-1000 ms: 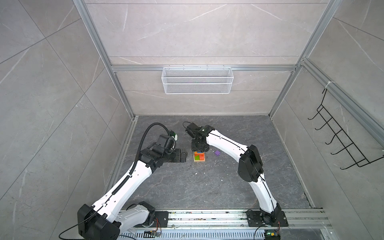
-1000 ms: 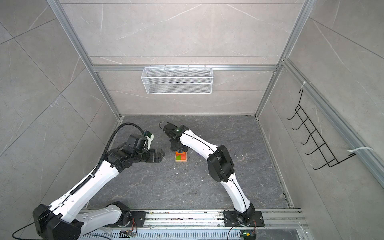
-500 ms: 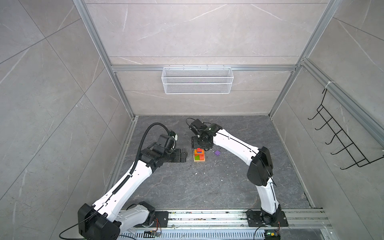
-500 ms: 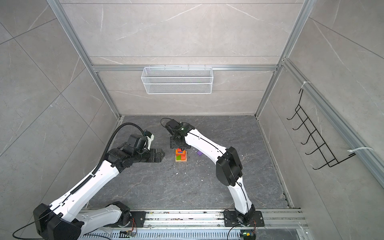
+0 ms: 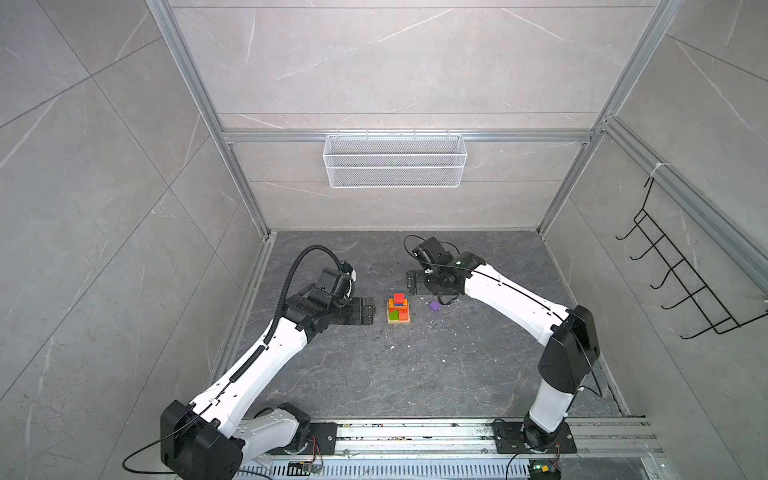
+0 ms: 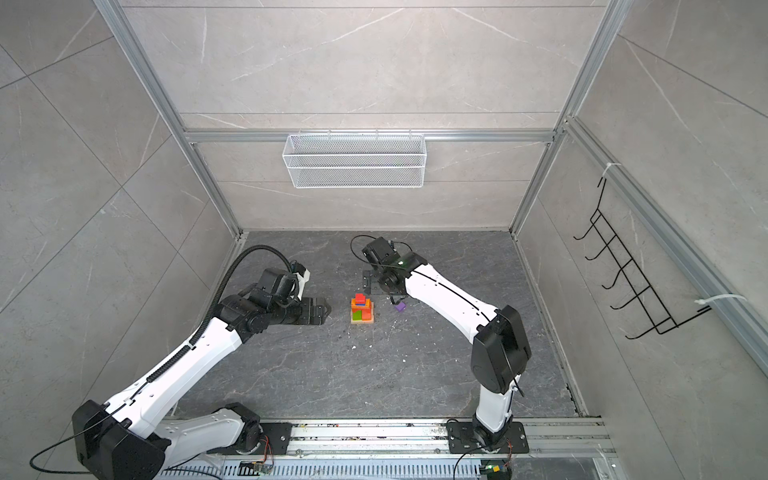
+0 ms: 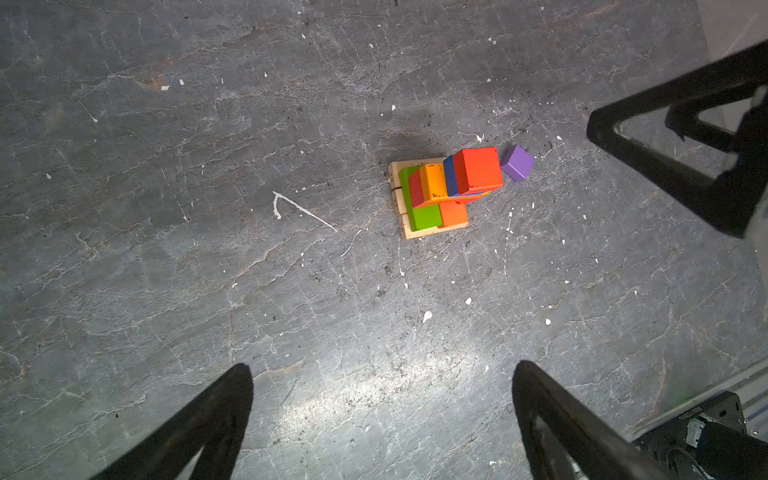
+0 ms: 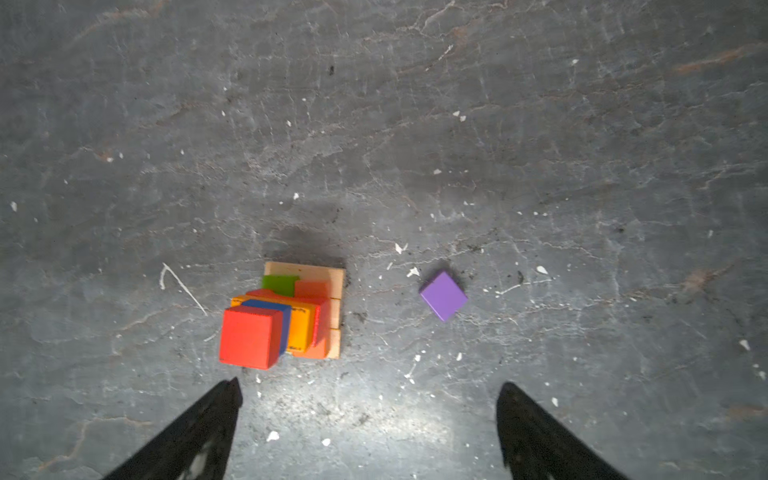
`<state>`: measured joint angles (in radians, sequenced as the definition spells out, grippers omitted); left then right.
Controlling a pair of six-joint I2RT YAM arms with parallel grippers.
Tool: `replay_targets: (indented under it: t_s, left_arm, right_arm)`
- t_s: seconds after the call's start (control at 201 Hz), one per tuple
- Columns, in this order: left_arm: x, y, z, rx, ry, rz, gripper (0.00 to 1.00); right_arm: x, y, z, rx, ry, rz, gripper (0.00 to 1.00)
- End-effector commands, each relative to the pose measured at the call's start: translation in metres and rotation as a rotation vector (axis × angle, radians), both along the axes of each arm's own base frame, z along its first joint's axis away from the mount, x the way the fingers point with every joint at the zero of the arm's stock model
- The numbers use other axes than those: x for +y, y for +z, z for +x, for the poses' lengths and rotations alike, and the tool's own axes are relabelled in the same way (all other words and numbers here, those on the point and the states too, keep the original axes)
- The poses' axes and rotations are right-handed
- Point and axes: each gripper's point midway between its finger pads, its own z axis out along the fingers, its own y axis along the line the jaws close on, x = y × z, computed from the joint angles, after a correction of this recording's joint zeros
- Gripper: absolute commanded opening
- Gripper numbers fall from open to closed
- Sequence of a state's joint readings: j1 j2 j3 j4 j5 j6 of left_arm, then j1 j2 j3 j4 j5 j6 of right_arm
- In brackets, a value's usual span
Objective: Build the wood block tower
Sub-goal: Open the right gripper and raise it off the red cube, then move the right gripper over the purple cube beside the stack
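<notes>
Right wrist view | wood block tower [image 8: 286, 316] lower slabs mostly covered | right tool [image 8: 370, 382] released, partly cropped | left tool [image 7: 382, 365] released

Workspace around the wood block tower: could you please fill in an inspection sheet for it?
Surface: dark stone-look floor, scuffed.
Job's things: wood block tower standing, red block on top; purple block lies apart beside it.
Clutter: white specks scattered on the floor.
Grippers: left gripper open, empty, beside the tower; right gripper open, empty, clear of the tower.
Cables: black hose loops over the left arm; thin cable at the right wrist.
Surroundings: wire basket on back wall; hook rack on side wall.
</notes>
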<state>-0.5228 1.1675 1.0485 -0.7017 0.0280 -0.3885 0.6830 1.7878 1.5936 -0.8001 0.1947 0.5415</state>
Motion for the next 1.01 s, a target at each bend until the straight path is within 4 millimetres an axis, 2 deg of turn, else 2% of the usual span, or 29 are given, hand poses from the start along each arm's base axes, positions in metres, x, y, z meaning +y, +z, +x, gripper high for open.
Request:
replay_targets:
  t_s: [0.0,0.259,0.398,0.627,0.826,1.001]
  left_arm:
    - [-0.004,0.015,0.009,-0.044,-0.009,-0.014,1.0]
    - [-0.009,0.013,0.012,-0.027,-0.014,-0.022,0.99]
    - [-0.009,0.012,0.013,-0.021,-0.014,-0.02,0.99]
    - [-0.01,0.011,0.012,-0.016,-0.011,-0.024,1.0]
    - [-0.01,0.009,0.012,-0.01,-0.008,-0.023,0.99]
    - [-0.011,0.008,0.012,-0.005,-0.01,-0.027,0.99]
  right_arm:
    - [-0.01,0.007,-0.002,-0.035,0.064,0.017,0.98]
    - [-0.043,-0.021,-0.003,0.021,0.064,0.062,0.99]
    - [-0.057,-0.039,0.001,0.082,0.066,0.002,0.95]
    - [-0.057,-0.061,0.008,0.1,0.087,-0.019,0.97]
    - [-0.053,-0.084,0.007,0.184,-0.041,0.042,0.97]
    - [-0.047,-0.104,0.007,0.24,-0.182,0.122,0.89]
